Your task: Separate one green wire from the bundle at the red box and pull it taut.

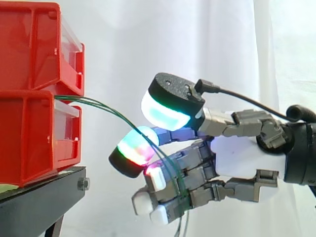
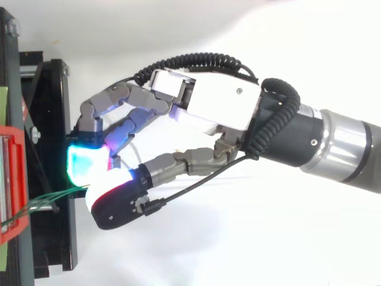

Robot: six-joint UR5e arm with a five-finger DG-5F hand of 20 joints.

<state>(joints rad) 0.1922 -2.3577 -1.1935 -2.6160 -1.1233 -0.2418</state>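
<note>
The robot hand (image 1: pixel 247 160) has a white palm shell, grey jointed fingers (image 1: pixel 249 121) and thick black-backed pads (image 1: pixel 165 116) glowing white, cyan, green and magenta. Behind it, a black wrist (image 2: pixel 300 140) joins a silver arm cuff (image 2: pixel 348 155).

My hand (image 1: pixel 247 158) has a smooth white plastic shell; the red bins (image 1: pixel 29 118) are glossy plastic, their stand (image 1: pixel 44 195) matt black metal, the curtain (image 1: pixel 232 44) white cloth.
</note>
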